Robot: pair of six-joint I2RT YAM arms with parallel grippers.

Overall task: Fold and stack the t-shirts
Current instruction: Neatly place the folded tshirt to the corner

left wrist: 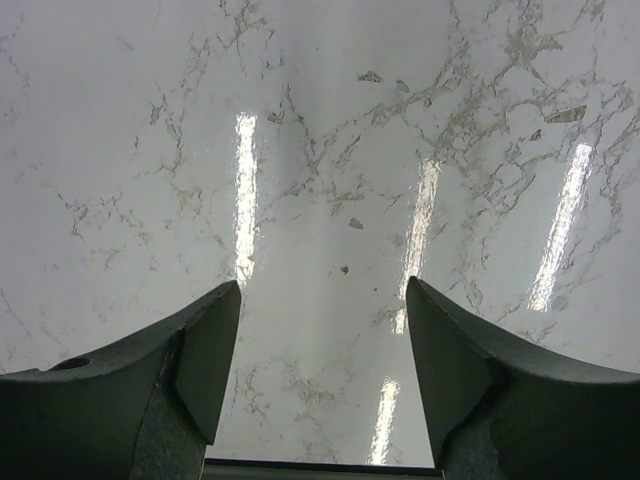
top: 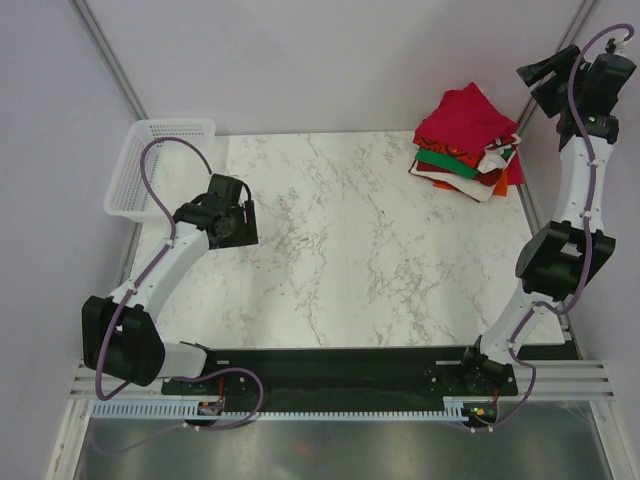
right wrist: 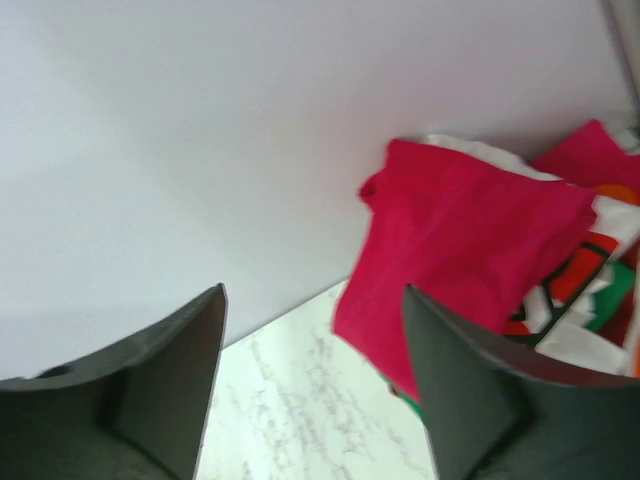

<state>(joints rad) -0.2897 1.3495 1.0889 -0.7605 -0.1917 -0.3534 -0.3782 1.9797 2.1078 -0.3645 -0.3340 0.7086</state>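
A stack of folded t-shirts (top: 468,145) lies at the table's far right corner, with a plain crimson-red shirt (top: 463,118) on top and green, white, orange and printed layers under it. The right wrist view shows the crimson shirt (right wrist: 465,250) lying on the printed shirts (right wrist: 590,290). My right gripper (top: 543,80) is raised high above and to the right of the stack, open and empty (right wrist: 315,300). My left gripper (top: 244,222) hovers over bare marble at the left, open and empty (left wrist: 322,300).
A white plastic mesh basket (top: 158,165) stands at the table's far left edge, just behind the left arm. Grey walls close in the back and sides. The marble tabletop (top: 370,260) spreads between the arms.
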